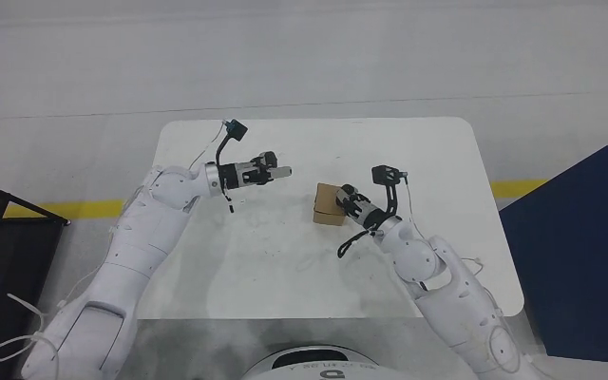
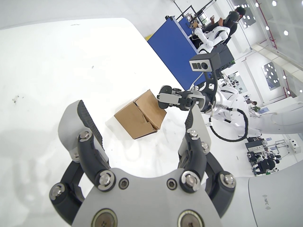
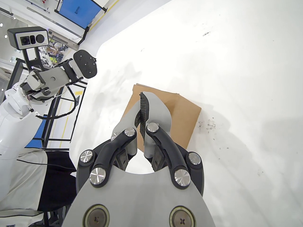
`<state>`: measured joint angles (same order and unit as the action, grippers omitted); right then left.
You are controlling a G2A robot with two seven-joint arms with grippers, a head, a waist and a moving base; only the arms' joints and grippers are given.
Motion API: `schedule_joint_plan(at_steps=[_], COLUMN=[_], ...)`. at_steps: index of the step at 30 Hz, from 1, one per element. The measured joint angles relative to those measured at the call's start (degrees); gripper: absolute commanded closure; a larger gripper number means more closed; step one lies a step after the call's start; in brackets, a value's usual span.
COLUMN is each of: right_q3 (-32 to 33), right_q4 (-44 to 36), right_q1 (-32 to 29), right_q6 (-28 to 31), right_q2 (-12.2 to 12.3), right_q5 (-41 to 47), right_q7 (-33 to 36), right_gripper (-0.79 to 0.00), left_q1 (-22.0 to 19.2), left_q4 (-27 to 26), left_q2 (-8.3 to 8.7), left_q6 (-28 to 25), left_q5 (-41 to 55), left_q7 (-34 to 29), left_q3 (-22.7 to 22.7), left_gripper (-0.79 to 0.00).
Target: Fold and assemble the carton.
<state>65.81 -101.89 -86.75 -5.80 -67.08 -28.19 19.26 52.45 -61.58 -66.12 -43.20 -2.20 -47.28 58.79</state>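
A small brown carton [image 1: 326, 203] sits near the middle of the white table [image 1: 275, 275], its flaps folded over along a seam on its side [image 2: 139, 116]. My right gripper [image 1: 346, 200] is shut, with nothing between its pads, and rests against the carton's top edge on the side away from the left arm [image 2: 163, 100]. In the right wrist view the closed fingertips [image 3: 144, 105] lie over the carton's top face [image 3: 184, 116]. My left gripper [image 1: 277, 172] hangs open a short way left of the carton, its jaws wide apart and pointing at it [image 2: 137, 107].
The table's surface around the carton is bare apart from small scuff marks [image 3: 209, 124]. A blue partition [image 1: 570, 247] stands off the table's right edge. A black frame [image 1: 19, 214] stands on the floor to the left.
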Motion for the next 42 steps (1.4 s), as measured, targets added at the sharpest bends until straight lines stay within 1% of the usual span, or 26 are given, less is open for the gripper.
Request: schedule_joint_plan(at_steps=[9,12,15,17,19,20,24,29,31,35,42], right_q3=[-0.5,0.9,2.5,3.1,3.3,3.1,1.4,0.8,0.8,1.1,-0.3], right_q4=[0.3,-2.8,-6.0,-6.9,-6.4,-5.9,-2.6,0.5,0.8,0.2,2.8], right_q1=[0.4,-1.6,-5.2,-7.3,-8.0,-7.8,-5.7,-2.8,-2.7,-3.4,-0.3], right_q6=[-0.3,2.1,5.6,6.8,5.8,5.1,3.0,1.4,1.3,0.5,-0.8], right_q2=[-0.2,0.1,0.8,1.4,1.7,1.7,1.3,0.8,0.7,1.0,0.2], right_q5=[-1.4,-0.1,0.0,-1.1,-2.9,-3.8,-5.0,-3.0,-2.6,-3.6,-1.3], right_q7=[0.4,1.1,4.7,9.1,12.8,13.5,12.9,9.8,10.0,13.4,9.4], right_gripper=[0.0,0.0,0.0,0.0,0.0,0.0,0.0,0.0,0.0,0.0,0.0], left_q1=[-0.2,-0.8,-2.1,-3.5,-5.4,-6.2,-10.1,-14.1,-15.2,-16.6,-18.0], left_q4=[0.3,0.4,0.9,1.4,2.4,2.9,5.7,9.9,11.8,15.2,19.0], left_q2=[-0.1,-0.15,-0.49,-0.96,-1.63,-1.99,-3.75,-6.01,-6.73,-7.74,-9.1], left_q6=[0.3,1.0,2.8,4.3,6.0,6.6,8.4,7.9,7.3,6.1,4.5], left_q5=[0.2,0.3,0.5,0.4,0.4,0.5,1.2,2.6,3.1,3.9,5.1], left_q7=[0.5,0.2,-0.1,-0.6,-1.3,-1.5,-2.4,-3.3,-3.3,-3.4,-3.9], left_q3=[-0.7,-1.0,-1.8,-3.0,-4.7,-5.5,-9.0,-13.0,-14.0,-15.1,-16.4], left_gripper=[-0.785,-0.785,-0.785,-0.785,-0.785,-0.785,-0.785,-0.785,-0.785,-0.785,-0.785])
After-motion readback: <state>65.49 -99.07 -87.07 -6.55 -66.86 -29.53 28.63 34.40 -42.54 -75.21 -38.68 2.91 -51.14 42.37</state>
